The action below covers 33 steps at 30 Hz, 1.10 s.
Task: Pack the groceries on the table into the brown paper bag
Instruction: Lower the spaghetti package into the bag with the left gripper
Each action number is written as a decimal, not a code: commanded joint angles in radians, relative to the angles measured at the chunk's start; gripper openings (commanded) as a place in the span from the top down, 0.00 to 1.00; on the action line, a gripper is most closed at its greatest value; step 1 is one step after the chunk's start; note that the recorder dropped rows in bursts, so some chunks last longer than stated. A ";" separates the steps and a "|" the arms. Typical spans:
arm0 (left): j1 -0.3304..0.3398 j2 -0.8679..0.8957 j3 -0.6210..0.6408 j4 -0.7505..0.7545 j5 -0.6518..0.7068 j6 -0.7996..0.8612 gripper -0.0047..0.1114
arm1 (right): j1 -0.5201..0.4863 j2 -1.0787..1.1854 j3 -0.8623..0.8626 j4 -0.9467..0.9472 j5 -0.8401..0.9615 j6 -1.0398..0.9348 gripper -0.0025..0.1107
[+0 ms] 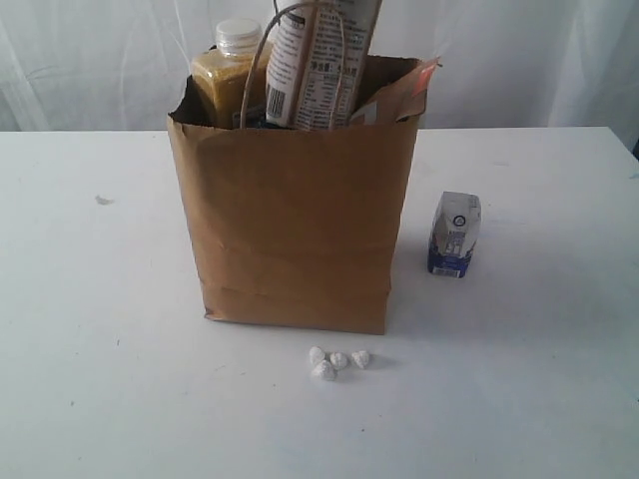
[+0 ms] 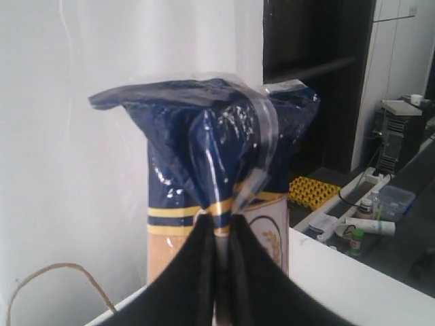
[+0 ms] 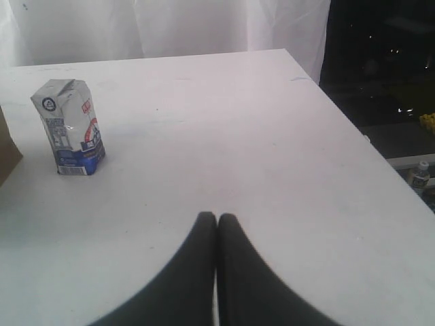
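Observation:
The brown paper bag (image 1: 290, 230) stands upright mid-table. Sticking out of its top are a yellow-grain bottle (image 1: 225, 80), the long noodle packet (image 1: 319, 60) and a brown-red pouch (image 1: 404, 95). A small blue-white carton (image 1: 454, 235) stands to the right of the bag, and tiny white lumps (image 1: 334, 362) lie in front of it. My left gripper (image 2: 224, 219) is shut on the clear seam of the noodle packet (image 2: 204, 136) near its blue top. The right gripper (image 3: 217, 217) is shut and empty over bare table, with the carton (image 3: 68, 129) well off to one side. Neither gripper shows in the exterior view.
The white table (image 1: 100, 349) stretches wide on both sides of the bag. A twisted paper handle (image 2: 61, 272) loops beside the packet. A bag corner (image 3: 5, 149) shows near the carton. The table's edge (image 3: 353, 129) drops off to a dark area.

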State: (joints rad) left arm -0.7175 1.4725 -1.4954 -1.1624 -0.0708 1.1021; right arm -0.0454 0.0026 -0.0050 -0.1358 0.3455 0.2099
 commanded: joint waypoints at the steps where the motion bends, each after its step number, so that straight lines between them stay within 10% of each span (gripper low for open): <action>1: -0.003 -0.005 0.000 -0.009 -0.001 0.046 0.96 | 0.003 -0.003 0.005 -0.005 -0.010 0.005 0.98; 33: 0.018 0.056 0.000 0.076 0.114 0.172 0.96 | 0.003 -0.003 0.005 -0.005 -0.010 0.005 0.98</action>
State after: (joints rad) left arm -0.7170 1.5521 -1.4868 -1.0659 0.0844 1.2682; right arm -0.0454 0.0026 -0.0050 -0.1358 0.3455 0.2099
